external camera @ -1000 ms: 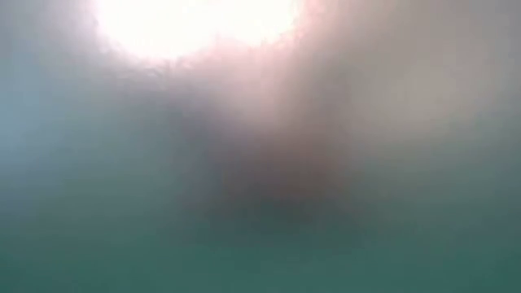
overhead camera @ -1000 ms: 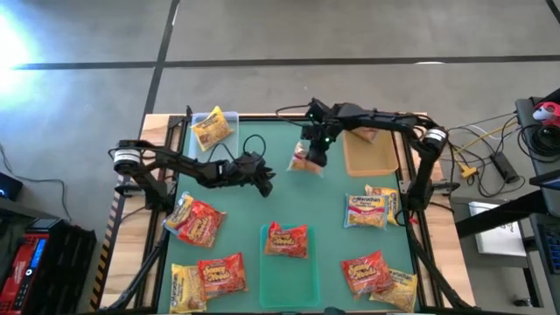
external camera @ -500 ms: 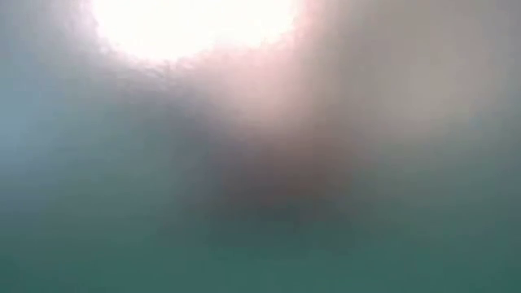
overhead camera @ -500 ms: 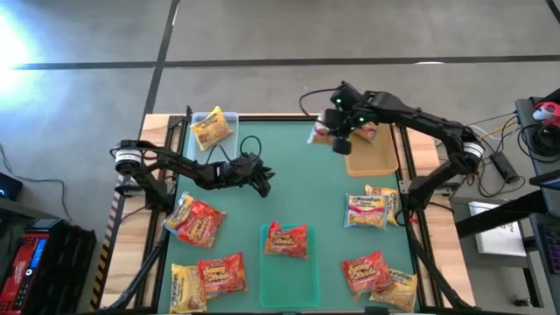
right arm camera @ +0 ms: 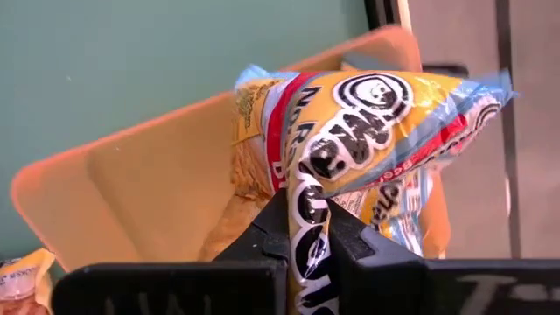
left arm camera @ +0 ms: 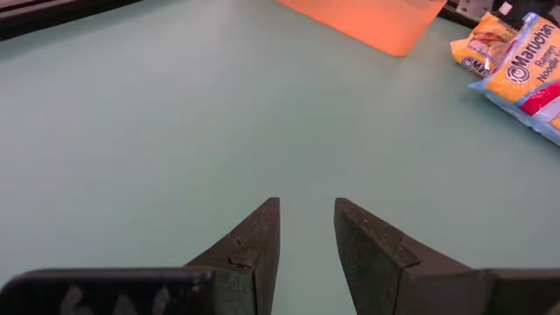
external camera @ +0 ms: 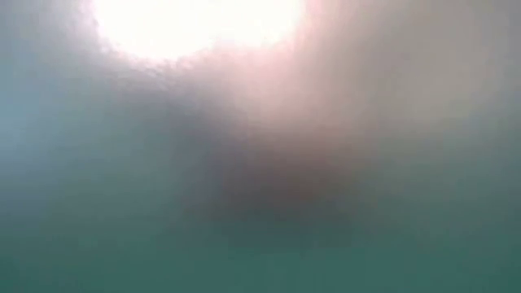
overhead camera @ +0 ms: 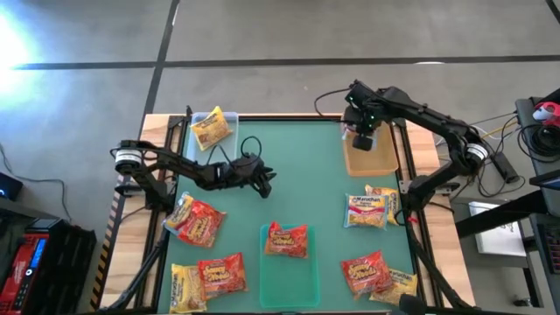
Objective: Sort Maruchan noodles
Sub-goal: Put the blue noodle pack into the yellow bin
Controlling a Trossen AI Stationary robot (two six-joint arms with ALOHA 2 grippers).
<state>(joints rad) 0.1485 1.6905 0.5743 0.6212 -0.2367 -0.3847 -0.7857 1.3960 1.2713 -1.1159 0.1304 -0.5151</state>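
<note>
A Maruchan packet point(right arm camera: 350, 131) is being held pinched in the right gripper point(right arm camera: 306, 232) jaws above the brown tray point(right arm camera: 149, 188). It is best lowered well inside the tray before being released. The left gripper point(left arm camera: 306, 232), jaws narrowly parted and empty, is being kept over the counter point(left arm camera: 157, 114) away from the tray.

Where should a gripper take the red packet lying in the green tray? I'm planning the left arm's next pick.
Take the red packet by one crinkled end seam, coming straight down from above. It lies flat in the green tray with nothing stacked on it, so a thin edge probably pinches more easily than the padded middle. The left gripper hangs open nearby.
</note>
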